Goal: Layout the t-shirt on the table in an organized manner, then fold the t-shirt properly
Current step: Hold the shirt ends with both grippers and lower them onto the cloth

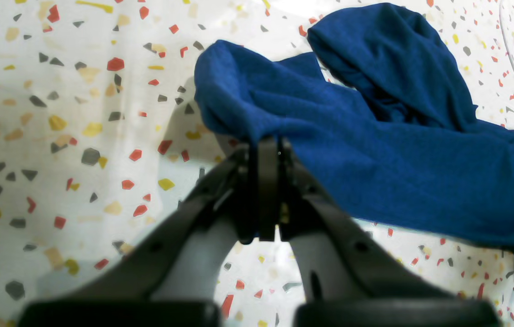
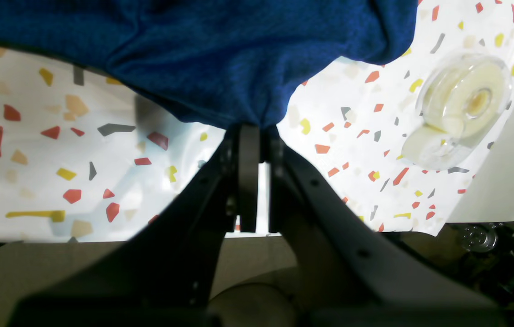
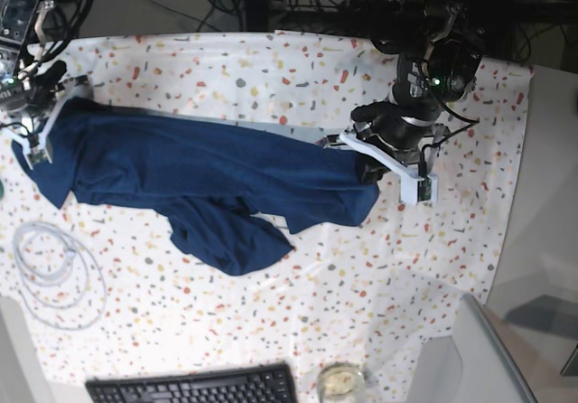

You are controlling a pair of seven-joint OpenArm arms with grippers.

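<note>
Both pincers are clenching the shirt [image 3: 208, 173]: my left gripper [image 1: 268, 145] is pinching a bunched edge at mid-frame right in the base view, my right gripper [image 2: 252, 129] is pinching the other end at the upper left. Between them the shirt is stretching across the table [image 3: 298, 69], one fold drooping toward center.

Navy t-shirt [image 3: 199, 173] stretched across the speckled table [image 3: 298, 78] between left claw [image 3: 366, 164] and right claw [image 3: 45, 118].

Black tapered jaws on both arms, small screw holes, white wrist brackets
</note>
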